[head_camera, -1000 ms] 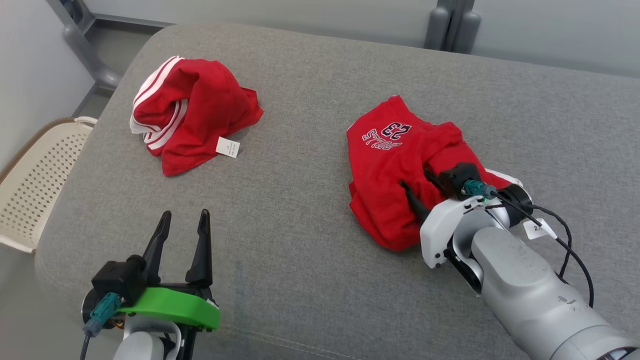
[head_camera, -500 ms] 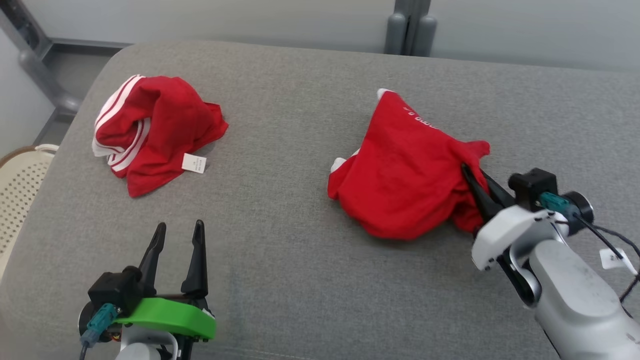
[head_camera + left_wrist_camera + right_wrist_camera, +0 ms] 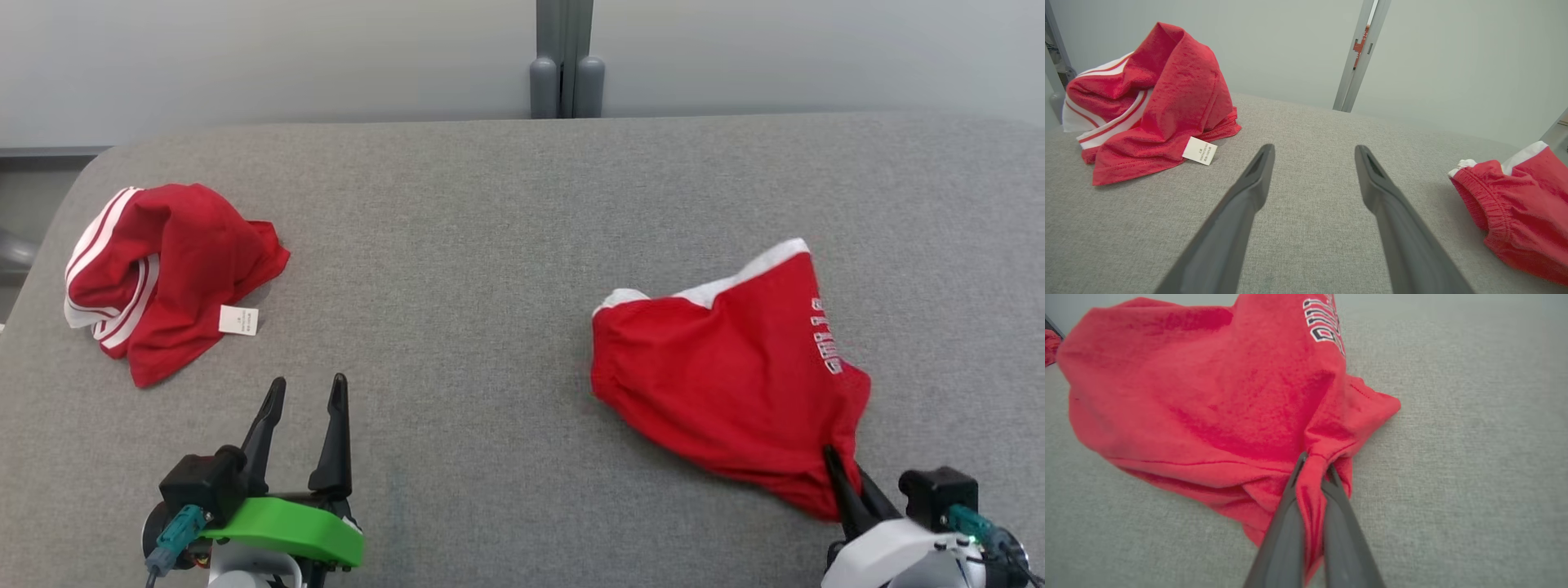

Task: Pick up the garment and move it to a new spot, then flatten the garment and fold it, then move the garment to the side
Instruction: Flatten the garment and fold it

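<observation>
On grey cushion (image 3: 490, 245), right pincer (image 3: 1314, 462) pinching garment (image 3: 1208, 384) edge

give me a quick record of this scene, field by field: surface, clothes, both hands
surface: grey, padded, with rounded corners
jersey: red with white trim, crumpled on the right side, lettering partly showing
other garment: red with white stripes, heaped at the far left, white tag showing
right hand: shut on a fold at the jersey's near edge
left hand: open, holding nothing, apart from both garments
</observation>
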